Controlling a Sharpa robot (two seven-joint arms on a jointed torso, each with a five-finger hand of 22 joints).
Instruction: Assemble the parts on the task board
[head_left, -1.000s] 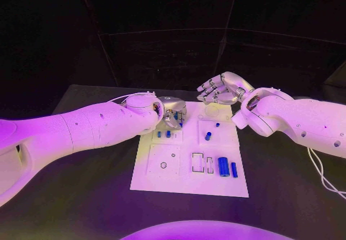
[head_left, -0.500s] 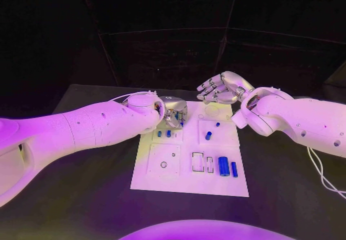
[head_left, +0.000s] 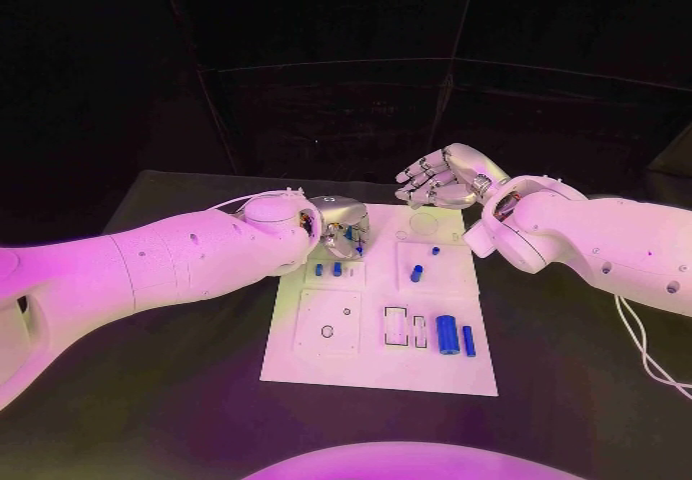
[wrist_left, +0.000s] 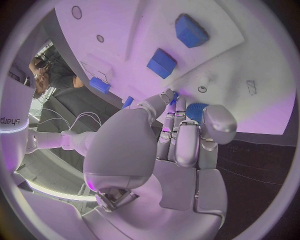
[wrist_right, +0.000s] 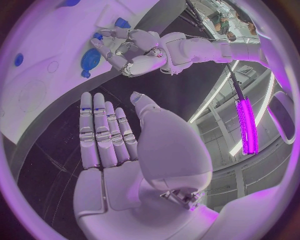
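The white task board (head_left: 378, 368) lies in the middle of the table. My left hand (head_left: 343, 228) hangs low over its far left corner, fingers curled in around a blue part (wrist_left: 197, 108) held between thumb and fingers close to the board (wrist_left: 250, 60). The right wrist view shows the same left hand (wrist_right: 128, 50) beside that blue part (wrist_right: 89, 59). My right hand (head_left: 447, 175) floats above the board's far edge with flat, spread fingers (wrist_right: 103, 135) and nothing in it. Several blue parts rest on the board: short pegs (head_left: 336, 267), another peg (head_left: 417, 271), a thick cylinder (head_left: 447, 333).
A slim blue rod (head_left: 469, 340) lies beside the thick cylinder. Empty outlined slots (head_left: 395, 325) and a round hole (head_left: 327, 330) mark the board's near half. Two blue blocks (wrist_left: 162, 62) stand near my left hand. Black table surrounds the board.
My left wrist has shifted a little while its hand stays over the same corner. The right hand has hardly moved.
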